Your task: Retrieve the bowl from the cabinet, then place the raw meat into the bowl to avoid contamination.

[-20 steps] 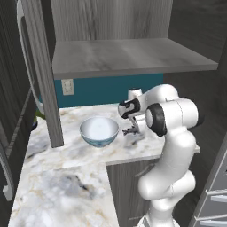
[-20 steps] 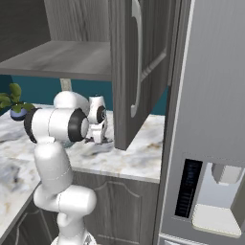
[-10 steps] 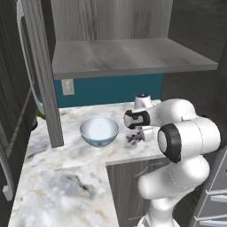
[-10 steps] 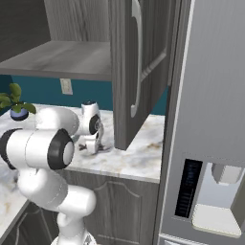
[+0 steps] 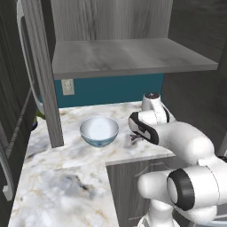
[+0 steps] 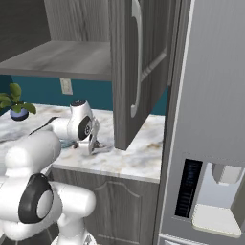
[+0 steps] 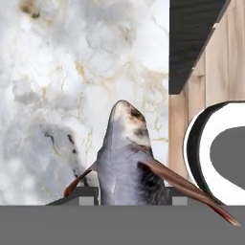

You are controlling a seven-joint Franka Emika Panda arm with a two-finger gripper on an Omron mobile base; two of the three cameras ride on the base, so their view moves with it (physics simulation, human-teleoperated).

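**Supervisor:** Where do the task items sit?

**Operator:** I see the bowl (image 5: 99, 131) upright on the marble counter (image 5: 66, 177), below the open cabinet (image 5: 128, 55) shelf. The raw meat (image 7: 127, 160), a grey fish with reddish fins, sits between the finger tips in my hand view, over the counter.

**Supervisor:** Gripper condition?

**Operator:** The gripper (image 6: 94, 147) is low by the counter, right of the bowl, jaws pinching the fish.

Grey fish-shaped raw meat (image 7: 127, 158): tail cut off at 6 o'clock edge; end effector fingertips barely discernible beneath it.
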